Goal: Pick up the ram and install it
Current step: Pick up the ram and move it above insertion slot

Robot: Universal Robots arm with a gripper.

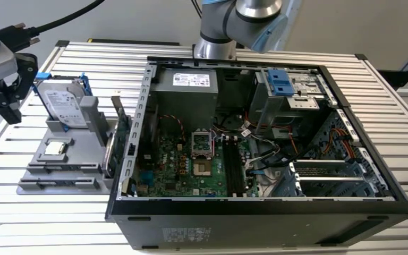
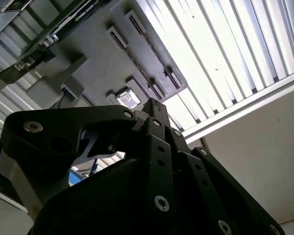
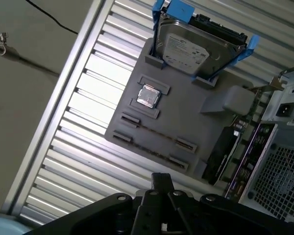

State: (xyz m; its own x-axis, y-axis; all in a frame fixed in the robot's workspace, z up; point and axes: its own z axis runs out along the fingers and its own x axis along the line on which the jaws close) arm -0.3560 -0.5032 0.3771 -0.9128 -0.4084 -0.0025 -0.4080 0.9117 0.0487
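Gripper (image 1: 13, 98) hovering at the left, just beside the grey tray (image 1: 78, 162).
Its claw is together.

Table (image 1: 402, 138): pale metal slats.
Case (image 1: 261, 223): black, lying open on the table, in the middle.
Motherboard (image 1: 183, 170): green, on the case floor, with long black slots (image 1: 232, 167).
Holder (image 1: 62, 159): grey, just beside the case on the exterior view's left.
Drive (image 1: 66, 106): silver, blue rails, upright at the holder's far end.
Chip (image 1: 57, 148): 1, square, flat on the holder.
Card (image 1: 121, 138): green, on edge between holder and case.
Gripper (image 1: 4, 106): black, at the exterior view's left edge, near the drive and apart from it.
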